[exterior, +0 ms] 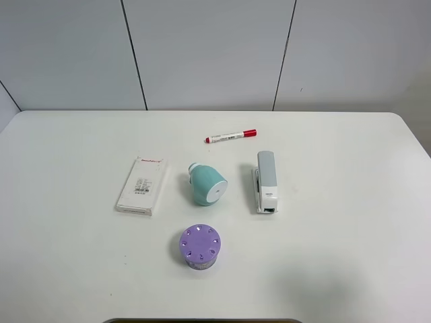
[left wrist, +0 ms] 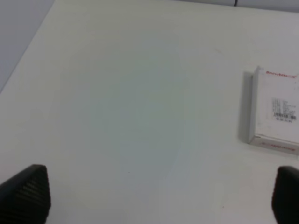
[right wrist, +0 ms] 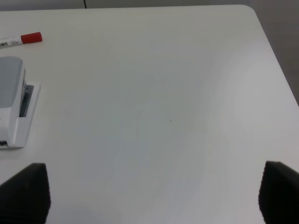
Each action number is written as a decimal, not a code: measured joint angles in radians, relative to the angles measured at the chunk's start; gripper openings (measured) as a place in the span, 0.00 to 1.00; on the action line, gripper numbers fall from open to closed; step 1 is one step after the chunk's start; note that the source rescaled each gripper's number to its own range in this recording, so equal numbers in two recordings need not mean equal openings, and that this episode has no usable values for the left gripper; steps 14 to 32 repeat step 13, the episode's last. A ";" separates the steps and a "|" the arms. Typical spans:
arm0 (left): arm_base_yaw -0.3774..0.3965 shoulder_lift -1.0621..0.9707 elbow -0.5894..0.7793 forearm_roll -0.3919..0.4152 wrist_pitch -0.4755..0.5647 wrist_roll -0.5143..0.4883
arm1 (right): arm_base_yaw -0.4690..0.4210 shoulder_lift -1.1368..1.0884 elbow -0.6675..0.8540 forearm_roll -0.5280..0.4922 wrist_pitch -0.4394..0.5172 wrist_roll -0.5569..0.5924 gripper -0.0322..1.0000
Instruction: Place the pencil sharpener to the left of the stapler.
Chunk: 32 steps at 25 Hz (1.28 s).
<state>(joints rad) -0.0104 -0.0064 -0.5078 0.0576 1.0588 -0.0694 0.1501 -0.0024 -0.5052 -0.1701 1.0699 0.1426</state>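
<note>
The teal pencil sharpener lies on its side on the white table, its white round face turned toward the front. It rests a short way to the left of the slim grey and white stapler, apart from it. Neither arm shows in the exterior high view. My left gripper is open above bare table, with only its dark fingertips visible. My right gripper is open too, with nothing between its fingers. In the right wrist view the stapler sits at the picture's edge. No wrist view shows the sharpener.
A flat white box lies left of the sharpener, and the box also shows in the left wrist view. A purple cylinder with holes stands in front of the sharpener. A red-capped marker lies behind it; that marker appears in the right wrist view.
</note>
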 joint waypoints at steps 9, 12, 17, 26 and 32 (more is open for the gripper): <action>0.000 0.000 0.000 0.000 0.000 0.000 | 0.000 0.000 0.000 0.000 0.000 0.000 1.00; 0.000 0.000 0.000 0.000 0.000 0.000 | 0.000 0.000 0.000 0.000 0.000 0.000 1.00; 0.000 0.000 0.000 0.000 0.000 0.000 | 0.000 0.000 0.000 0.000 0.000 0.000 1.00; 0.000 0.000 0.000 0.000 0.000 0.000 | 0.000 0.000 0.000 0.000 0.000 0.000 1.00; 0.000 0.000 0.000 0.000 0.000 0.000 | 0.000 0.000 0.000 0.000 0.000 0.000 1.00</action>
